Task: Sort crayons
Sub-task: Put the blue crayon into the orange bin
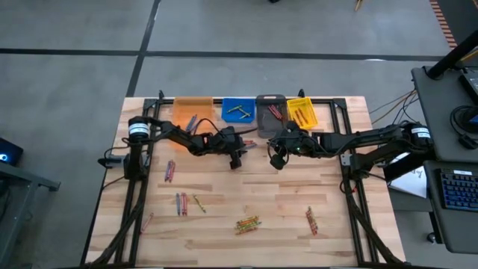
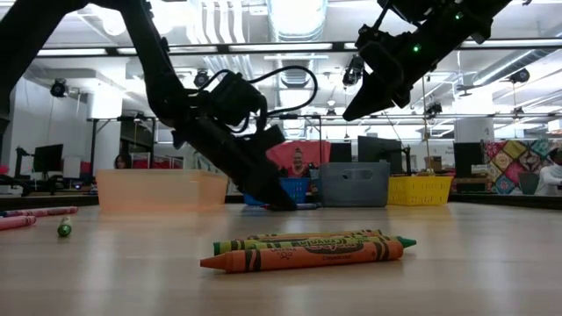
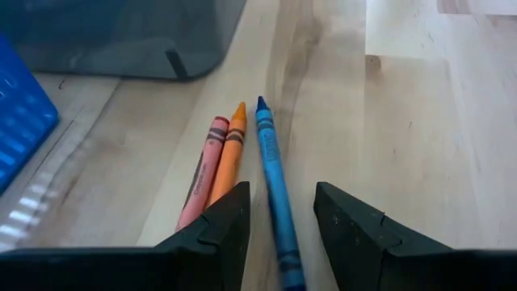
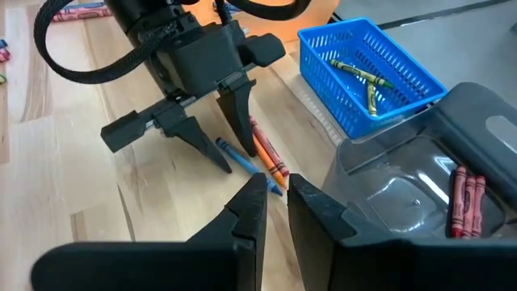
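Note:
A blue crayon [image 3: 273,174] lies flat on the wood table. My left gripper [image 3: 283,194] is low over it and open, with one finger on each side of the crayon and a gap to both. A red crayon [image 3: 202,174] and an orange crayon [image 3: 228,158] lie side by side just outside one finger. The right wrist view shows the same straddle by the left gripper [image 4: 240,166]. My right gripper [image 1: 278,159] hangs above the table to the right, shut with nothing between its fingers [image 4: 257,206].
Four bins stand along the far edge: orange [image 1: 193,110], blue [image 1: 238,110] with green-yellow crayons [image 4: 363,77], grey [image 1: 270,112] with red crayons [image 4: 464,198], yellow [image 1: 300,112]. Loose crayons lie at the left [image 1: 169,170] and near the front [image 1: 248,223], [image 1: 311,220].

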`<action>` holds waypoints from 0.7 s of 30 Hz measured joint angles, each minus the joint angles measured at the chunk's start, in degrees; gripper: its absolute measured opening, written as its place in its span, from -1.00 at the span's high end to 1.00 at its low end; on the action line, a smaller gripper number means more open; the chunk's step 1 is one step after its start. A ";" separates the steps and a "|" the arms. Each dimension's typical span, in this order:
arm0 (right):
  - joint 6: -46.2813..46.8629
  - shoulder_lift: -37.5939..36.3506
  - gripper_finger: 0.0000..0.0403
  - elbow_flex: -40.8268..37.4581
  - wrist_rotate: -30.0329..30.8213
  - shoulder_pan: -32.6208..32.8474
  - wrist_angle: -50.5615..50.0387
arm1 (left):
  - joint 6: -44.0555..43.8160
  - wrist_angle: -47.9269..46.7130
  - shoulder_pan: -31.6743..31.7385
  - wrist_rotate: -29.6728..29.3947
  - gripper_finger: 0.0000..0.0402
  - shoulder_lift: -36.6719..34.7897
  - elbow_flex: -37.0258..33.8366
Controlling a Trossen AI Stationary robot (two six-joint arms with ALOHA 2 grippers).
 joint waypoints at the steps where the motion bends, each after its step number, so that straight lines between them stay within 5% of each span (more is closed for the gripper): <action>1: 0.16 0.00 0.79 0.00 -0.02 0.00 -0.04 | 0.00 -0.01 -0.05 -0.06 0.36 0.01 0.03; 8: 0.21 0.00 0.79 -0.02 -0.02 0.00 -0.24 | -0.24 -0.83 -0.17 -0.02 0.44 -0.10 0.05; 18: 0.21 0.00 0.79 -0.02 -0.02 0.00 -0.24 | -0.16 -2.37 -1.65 -0.42 0.94 -0.19 0.05; 21: 0.20 0.00 0.79 -0.02 -0.02 0.00 -0.24 | -0.14 -2.67 -2.20 -0.85 0.96 -0.61 -0.01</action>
